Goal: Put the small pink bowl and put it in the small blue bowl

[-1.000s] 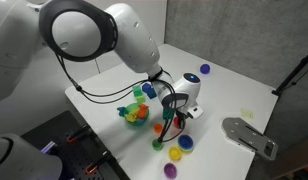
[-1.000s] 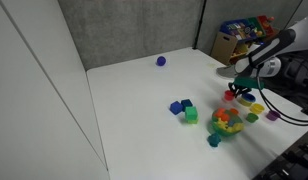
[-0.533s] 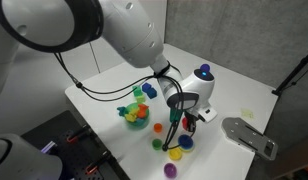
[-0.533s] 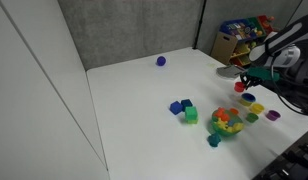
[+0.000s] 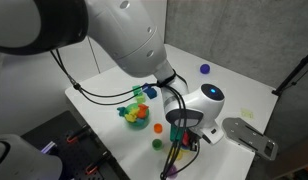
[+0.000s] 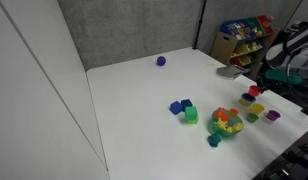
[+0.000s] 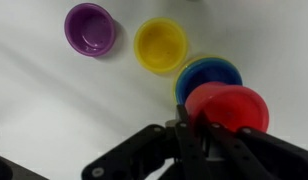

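In the wrist view the gripper (image 7: 186, 122) is seen with its jaws pressed together on the near rim of the pink bowl (image 7: 234, 108) — the bowl is pinched at its edge and shows red in this view. The pink bowl is held mouth up and overlaps the blue bowl (image 7: 216, 70), covering the blue bowl's near part. Whether the two bowls touch cannot be told.

The blue bowl is seen upright inside a yellow bowl. Just beside the blue bowl, away from the gripper, another yellow bowl (image 7: 160, 43) is set; the two rims are nearly touching. Beyond the yellow bowl, farther from the blue bowl, a purple bowl (image 7: 91, 28) is placed, a little apart. All three are seen mouth up.

In an exterior view the pink bowl (image 6: 256, 91) shows as a red spot under the wrist, close to the table edge. A heap of coloured toys (image 6: 227, 121) is seen near it — the blue bowl itself can be made out there. In the other exterior view much of the bowl row is hidden by the arm.
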Robot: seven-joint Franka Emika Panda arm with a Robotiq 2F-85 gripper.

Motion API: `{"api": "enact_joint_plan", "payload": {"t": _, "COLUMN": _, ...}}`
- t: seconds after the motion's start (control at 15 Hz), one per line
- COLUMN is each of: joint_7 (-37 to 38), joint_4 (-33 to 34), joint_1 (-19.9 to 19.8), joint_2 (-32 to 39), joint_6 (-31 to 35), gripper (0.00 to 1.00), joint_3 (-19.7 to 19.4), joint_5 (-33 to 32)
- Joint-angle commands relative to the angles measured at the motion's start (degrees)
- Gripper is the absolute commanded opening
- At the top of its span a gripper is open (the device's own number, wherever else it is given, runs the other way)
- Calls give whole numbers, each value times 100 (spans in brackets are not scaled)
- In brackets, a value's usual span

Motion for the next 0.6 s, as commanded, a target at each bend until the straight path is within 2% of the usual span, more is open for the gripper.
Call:
{"api": "enact_joint_plan", "payload": {"t": 0.0, "joint_7": -469, "joint_4": -75, "joint_1": -235, "joint_2": -52, "joint_6": 3, "gripper": 5, "joint_3": 143, "joint_5": 216}}
{"api": "enact_joint_plan", "payload": {"t": 0.53, "joint_7": -735, "joint_4": 13, "joint_1": -221, "joint_2": 95, "joint_6": 100, "gripper": 5, "joint_3": 195, "joint_5": 170}}
